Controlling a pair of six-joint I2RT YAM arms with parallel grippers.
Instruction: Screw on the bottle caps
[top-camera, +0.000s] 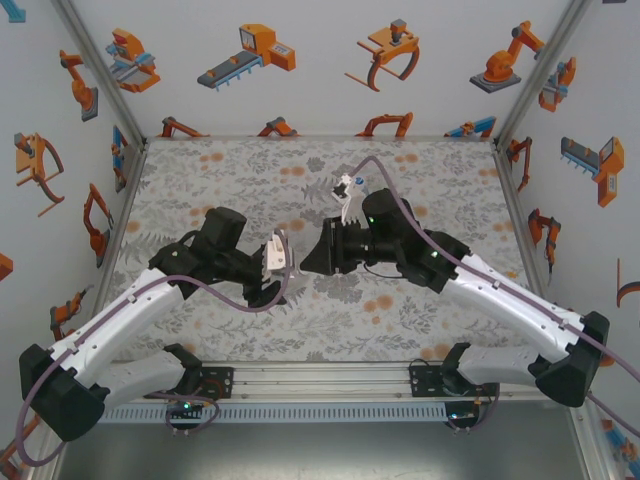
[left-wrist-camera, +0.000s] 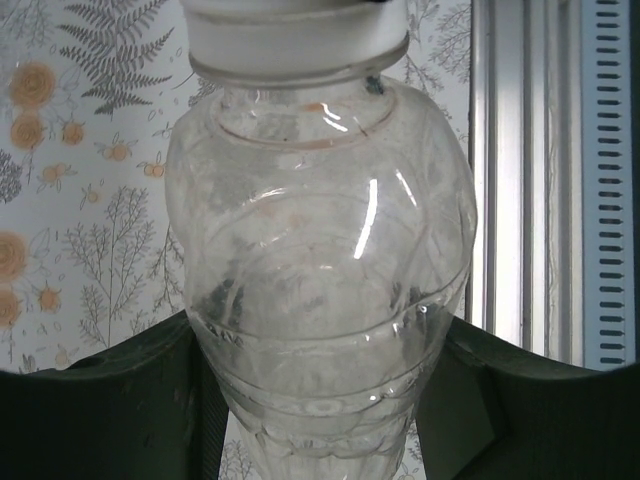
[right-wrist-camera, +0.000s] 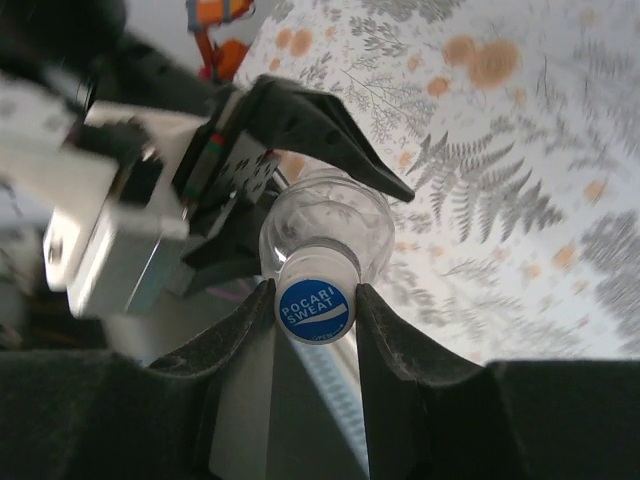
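Top view looks down from behind; both wrist views closely share the bottle (left-wrist-camera: 320, 300)

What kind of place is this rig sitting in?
Probably a purpose-built robot test cell in a lab: white wall panels printed with orange robot-arm cartoons, silver aluminium frame posts at the corners, and a grey floral-print table cover as the work surface.

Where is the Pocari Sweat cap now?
In the right wrist view, the Pocari Sweat cap sits atop the clear bottle, between the jaws of the right gripper; the left gripper holds that bottle.
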